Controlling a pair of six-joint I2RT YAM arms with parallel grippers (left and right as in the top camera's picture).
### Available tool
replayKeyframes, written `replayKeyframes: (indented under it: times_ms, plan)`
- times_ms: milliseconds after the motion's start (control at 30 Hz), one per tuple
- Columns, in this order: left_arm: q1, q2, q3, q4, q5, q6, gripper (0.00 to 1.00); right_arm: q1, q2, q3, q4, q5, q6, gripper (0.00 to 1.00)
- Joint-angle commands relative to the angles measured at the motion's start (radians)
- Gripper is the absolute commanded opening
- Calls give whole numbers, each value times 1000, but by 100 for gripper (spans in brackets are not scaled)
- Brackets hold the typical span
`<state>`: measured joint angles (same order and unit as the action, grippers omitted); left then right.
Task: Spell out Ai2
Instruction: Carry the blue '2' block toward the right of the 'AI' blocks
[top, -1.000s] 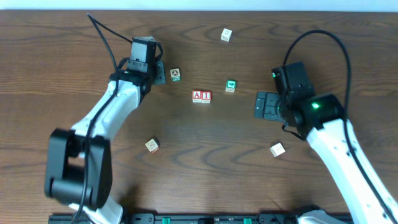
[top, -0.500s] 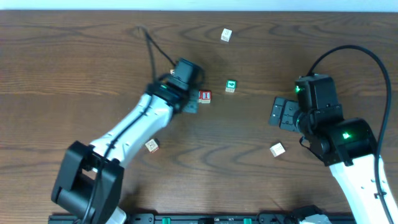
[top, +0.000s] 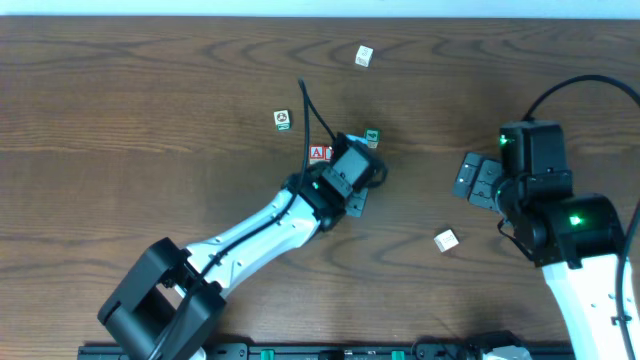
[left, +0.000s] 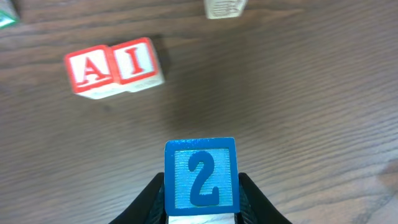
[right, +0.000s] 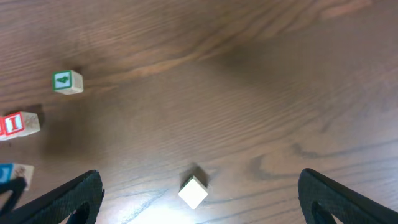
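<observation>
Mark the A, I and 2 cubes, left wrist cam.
A cube (left: 91, 68), left wrist view, middle of its red-framed letter face.
I cube (left: 135, 60), left wrist view, middle of its red-framed letter face.
2 cube (left: 200, 177), left wrist view, middle of its blue number face.

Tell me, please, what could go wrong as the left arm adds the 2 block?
The 2 block, pinched in the left fingers, could nudge the I block on landing and break its line with the A block. The green 4 block lies close by and might get knocked.
</observation>
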<state>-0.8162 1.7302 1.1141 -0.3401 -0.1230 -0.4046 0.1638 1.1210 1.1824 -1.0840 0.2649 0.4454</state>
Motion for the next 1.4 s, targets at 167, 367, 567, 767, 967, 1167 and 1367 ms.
replayKeyframes:
  times_ms: [167, 367, 567, 767, 967, 1167, 1367]
  plan:
    - [-9, 9, -118, 143, -36, -47, 6, -28, -11, -1, -1, -23, 22, 99]
    - [-9, 16, -167, 221, -31, -72, 6, -28, -10, -1, -1, -36, 21, 99]
    - [-9, 29, -203, 265, -2, -76, 6, -28, -10, -1, -2, -60, 18, 99]
    - [-9, 50, -203, 272, 2, -75, 9, -28, -10, -1, -10, -60, 18, 99]
    - [-9, 76, -203, 290, 38, -75, 12, -28, -10, -1, -15, -60, 18, 99]
    - [-9, 76, -203, 317, 38, -74, 33, -28, -10, -1, -35, -60, 18, 99]
    - [-9, 76, -203, 341, 38, -74, 38, -28, -14, -1, -80, -55, 41, 99]
